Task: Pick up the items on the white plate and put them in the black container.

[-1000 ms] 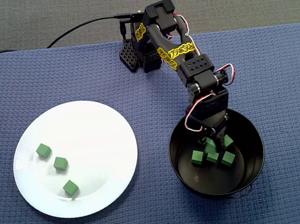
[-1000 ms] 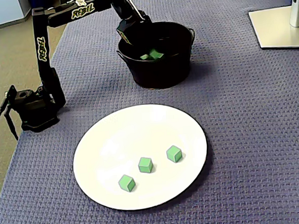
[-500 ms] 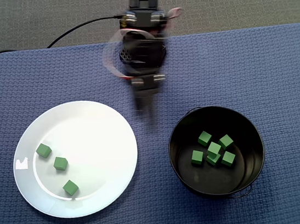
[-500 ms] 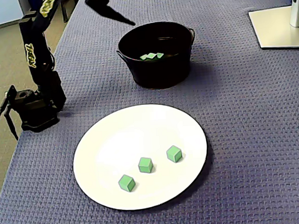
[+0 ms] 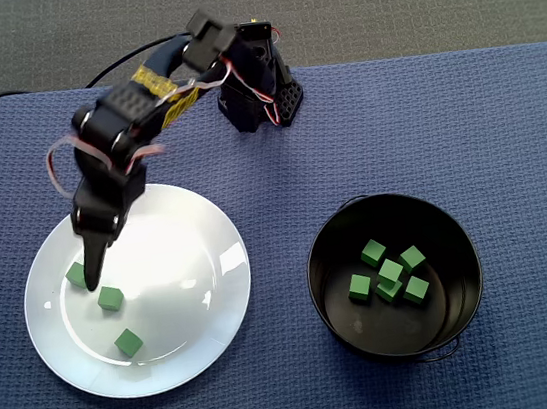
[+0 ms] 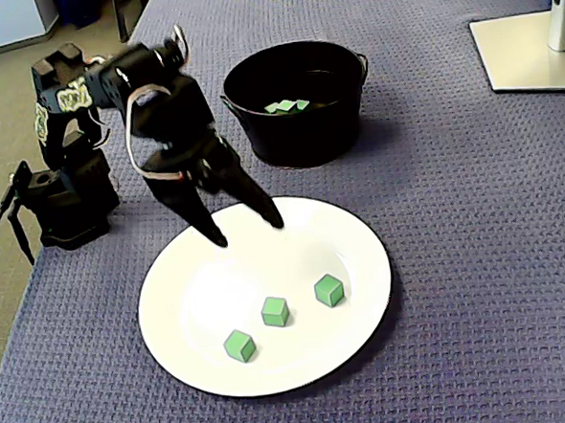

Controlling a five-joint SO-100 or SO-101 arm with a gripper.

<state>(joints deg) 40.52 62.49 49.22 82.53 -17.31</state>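
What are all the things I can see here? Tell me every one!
Plate: one, white, on the cloth at the left of the top-down fixed view.
Cubes on the plate: three, green, near its left edge.
Pot: one, black, on the cloth right of the plate.
Cubes in the pot: five or six, green, bunched together; two overlap, so the count is unsure.
Cloth: one, blue, under everything.
Cable: one, black, running off from the arm's base.
Stand base: one, white, at the cloth's far corner.
Arm: one, black with yellow labels, reaching over the plate.
Gripper: one, black, open, empty, above the plate.
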